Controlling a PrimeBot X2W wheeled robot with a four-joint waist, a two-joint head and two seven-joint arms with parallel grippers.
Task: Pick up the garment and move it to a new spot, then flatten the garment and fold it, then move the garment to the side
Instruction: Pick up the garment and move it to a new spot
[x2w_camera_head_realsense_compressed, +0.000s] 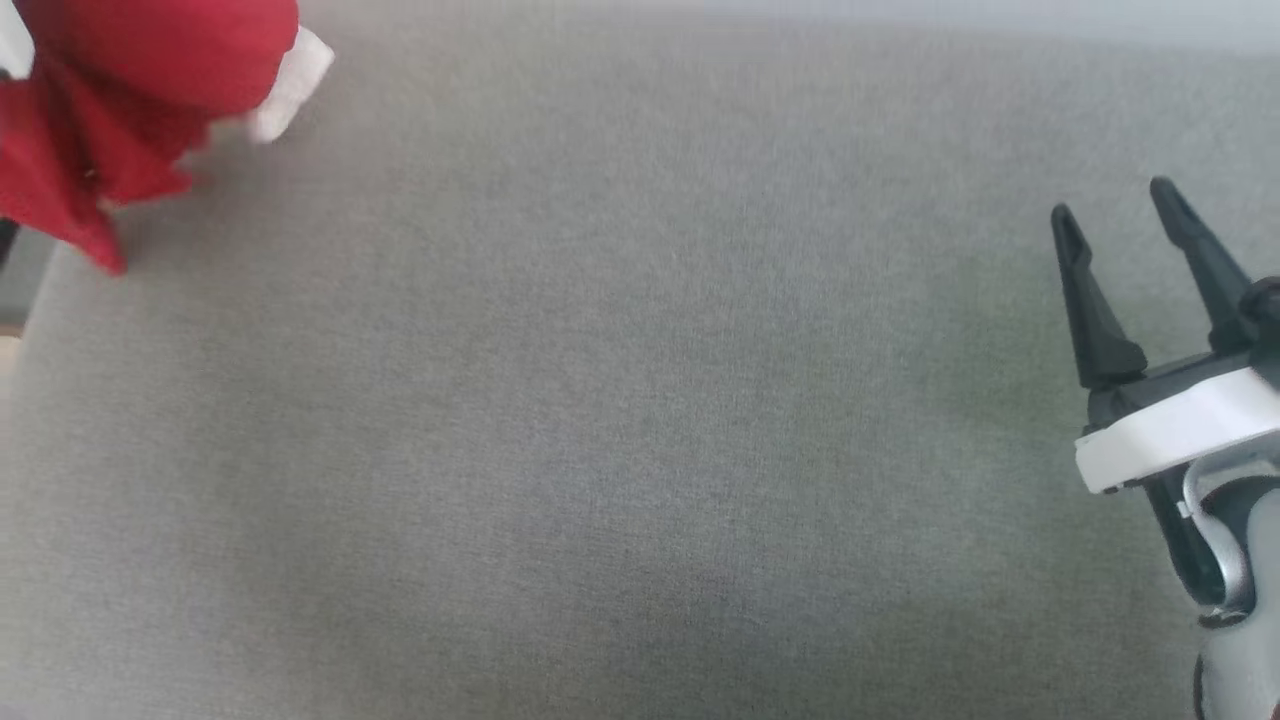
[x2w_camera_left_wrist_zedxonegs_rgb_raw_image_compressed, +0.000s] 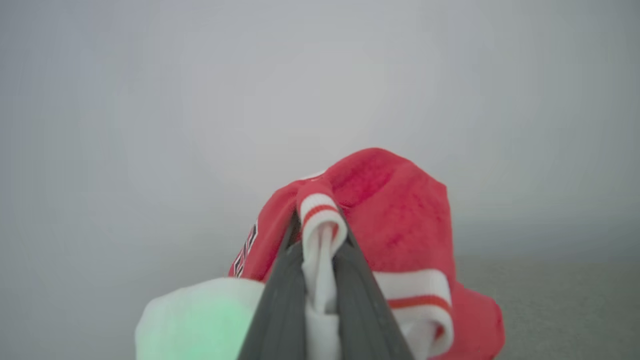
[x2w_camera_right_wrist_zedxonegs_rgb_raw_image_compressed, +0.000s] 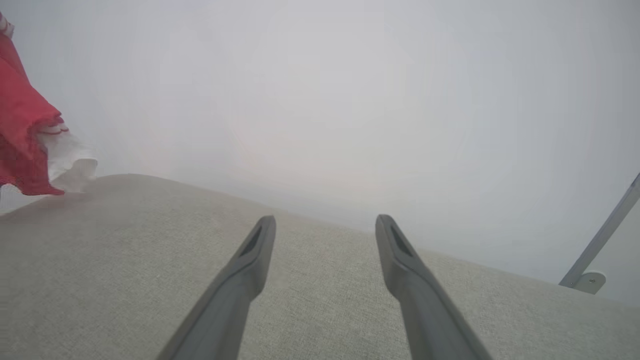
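Note:
The garment, a red shirt with white sleeves and striped trim, hangs bunched at the top left of the head view, above the grey cloth surface. In the left wrist view my left gripper is shut on the garment, its two dark fingers pinching a fold of white fabric with red-striped trim. A bit of dark lettering shows on the red cloth. My right gripper stands open at the right edge of the surface, nothing between its fingers. The garment dangles at the far left of the right wrist view.
The grey cloth surface spreads wide between the two grippers. Its left edge runs just below the hanging shirt. A pale wall stands behind, and a grey metal strut rises at the far right in the right wrist view.

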